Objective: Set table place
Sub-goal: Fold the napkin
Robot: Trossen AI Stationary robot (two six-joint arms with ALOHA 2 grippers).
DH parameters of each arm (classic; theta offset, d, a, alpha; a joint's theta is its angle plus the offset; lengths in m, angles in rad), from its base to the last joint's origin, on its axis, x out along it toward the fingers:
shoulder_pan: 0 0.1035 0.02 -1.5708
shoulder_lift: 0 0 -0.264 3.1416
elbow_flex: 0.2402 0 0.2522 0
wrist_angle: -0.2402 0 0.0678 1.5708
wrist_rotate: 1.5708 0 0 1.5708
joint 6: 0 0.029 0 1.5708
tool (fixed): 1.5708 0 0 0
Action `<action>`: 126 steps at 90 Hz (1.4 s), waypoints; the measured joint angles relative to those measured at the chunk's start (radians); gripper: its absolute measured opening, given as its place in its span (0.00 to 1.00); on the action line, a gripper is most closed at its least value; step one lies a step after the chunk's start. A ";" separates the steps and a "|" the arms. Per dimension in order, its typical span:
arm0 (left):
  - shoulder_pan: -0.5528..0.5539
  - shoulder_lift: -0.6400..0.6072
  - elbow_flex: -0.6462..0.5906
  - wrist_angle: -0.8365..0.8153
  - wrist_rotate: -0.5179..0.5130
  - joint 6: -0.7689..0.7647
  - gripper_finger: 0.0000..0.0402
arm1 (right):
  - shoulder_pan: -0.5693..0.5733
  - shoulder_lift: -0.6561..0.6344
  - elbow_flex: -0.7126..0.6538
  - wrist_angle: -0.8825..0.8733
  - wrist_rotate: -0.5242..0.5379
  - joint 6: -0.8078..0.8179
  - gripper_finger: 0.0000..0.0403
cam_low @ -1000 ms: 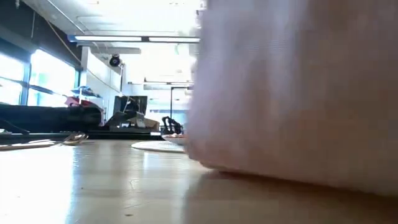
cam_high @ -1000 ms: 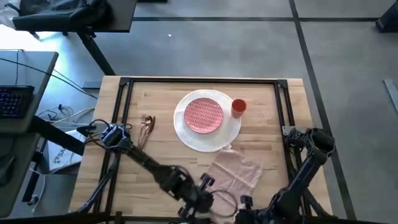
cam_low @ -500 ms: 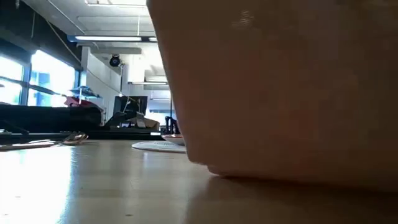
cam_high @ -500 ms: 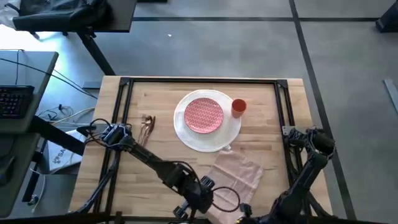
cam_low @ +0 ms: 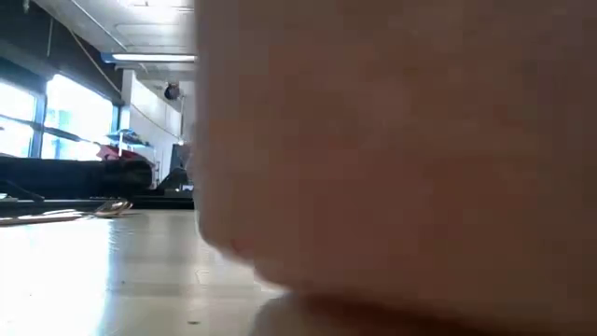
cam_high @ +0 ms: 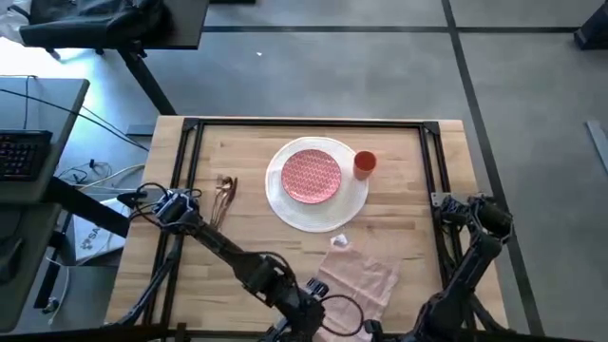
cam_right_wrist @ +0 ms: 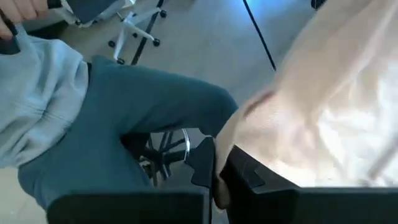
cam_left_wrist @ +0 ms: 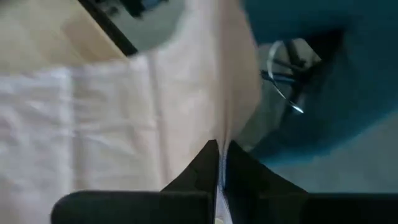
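The pale pink napkin (cam_high: 359, 277) lies on the light-wood table (cam_high: 408, 204) near its front edge and fills most of the low view (cam_low: 401, 159). My left gripper (cam_high: 316, 306) is shut on the napkin's near left part. My right gripper (cam_high: 367, 327) is shut on its near right part. Farther back, the red-patterned plate (cam_high: 312, 175) sits on the large white plate (cam_high: 351, 204). The orange cup (cam_high: 365, 163) stands at the white plate's right. The copper cutlery (cam_high: 224, 195) lies to the plates' left. My left gripper pinches the napkin's near edge (cam_left_wrist: 221, 147) between its two shut fingers, coming from the table's near side. The cloth spreads away from the fingers toward the table's far side. One layer or several, I cannot tell. My right gripper pinches the napkin's near edge (cam_right_wrist: 225, 163) between its shut fingers, also from the near side. The cloth runs away from the fingers in soft folds, and its far part (cam_high: 342, 245) lies on the table.
A black rail frame (cam_high: 309, 123) runs around the tabletop. A seated person in teal trousers (cam_right_wrist: 155, 99) and a grey top is just beyond the table's near edge. A grey desk with a keyboard (cam_high: 21, 152) stands at the left.
Both grippers have drawn back toward the table's near edge, keeping hold of the napkin. The napkin has slid along with them. Its far corner has come away from the white plate's rim, and the cloth covers more of the low view.
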 joint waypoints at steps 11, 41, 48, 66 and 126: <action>0.037 0.002 -0.008 -0.008 -0.018 0.011 0.00 | 0.011 0.000 0.000 -0.108 0.039 0.099 0.00; 0.004 0.003 -0.008 -0.065 0.153 -0.071 0.00 | 0.030 0.010 0.000 0.050 0.054 0.050 0.00; -0.023 0.003 -0.008 -0.052 0.149 -0.086 0.00 | 0.027 0.032 0.000 0.144 0.009 -0.011 0.00; -0.055 0.003 -0.008 -0.006 0.098 -0.100 0.00 | 0.009 0.066 0.000 0.174 -0.079 -0.010 0.00; 0.157 0.034 -0.008 0.004 -0.053 0.149 0.00 | 0.043 -0.024 0.000 -0.392 0.122 0.197 0.00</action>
